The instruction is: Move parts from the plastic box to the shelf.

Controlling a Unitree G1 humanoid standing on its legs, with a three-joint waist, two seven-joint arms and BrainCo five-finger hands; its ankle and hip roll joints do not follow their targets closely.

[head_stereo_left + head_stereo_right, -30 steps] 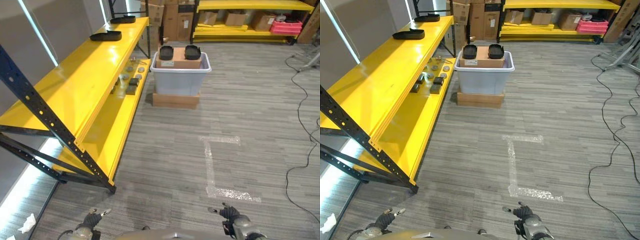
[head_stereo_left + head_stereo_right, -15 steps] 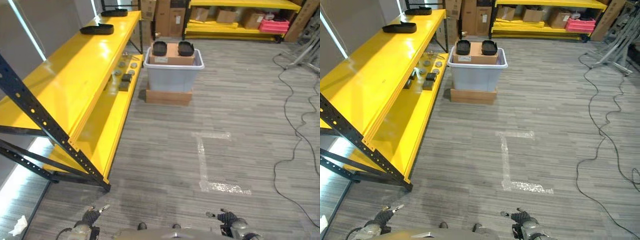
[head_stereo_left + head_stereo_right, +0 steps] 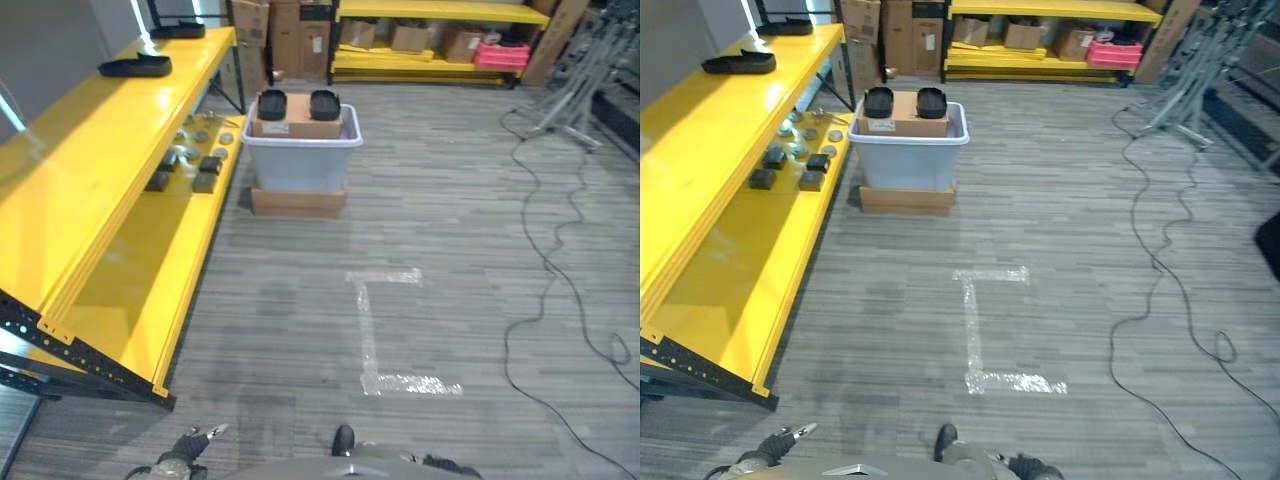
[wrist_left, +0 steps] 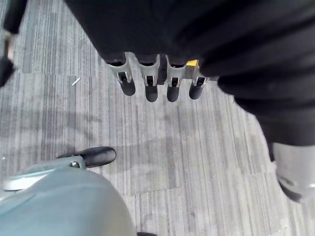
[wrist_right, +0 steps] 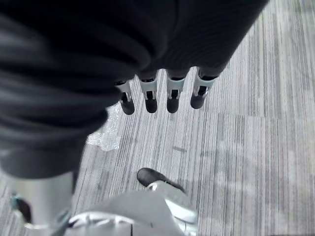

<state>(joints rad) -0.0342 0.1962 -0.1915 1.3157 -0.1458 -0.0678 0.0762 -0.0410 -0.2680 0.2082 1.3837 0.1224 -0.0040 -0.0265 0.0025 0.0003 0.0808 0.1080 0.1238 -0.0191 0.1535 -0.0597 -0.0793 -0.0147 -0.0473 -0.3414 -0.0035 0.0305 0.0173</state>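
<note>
left hand (image 4: pixel 157 81): fingers straight, empty | right hand (image 5: pixel 162 96): fingers straight, empty | translucent grey plastic box (image 3: pixel 300 160) far ahead, beside long yellow metal shelf (image 3: pixel 90 170)

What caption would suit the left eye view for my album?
Grey plastic box with a cardboard carton waits beside the yellow shelf, small parts already on it.

plastic box (image 3: pixel 300 160) right of shelf (image 3: pixel 120 190), seemingly untouching

no readable text. white label on the cardboard box (image 3: pixel 296 116) in the plastic box (image 3: pixel 300 160) too small to read; same for cartons (image 3: pixel 300 40) behind.
</note>
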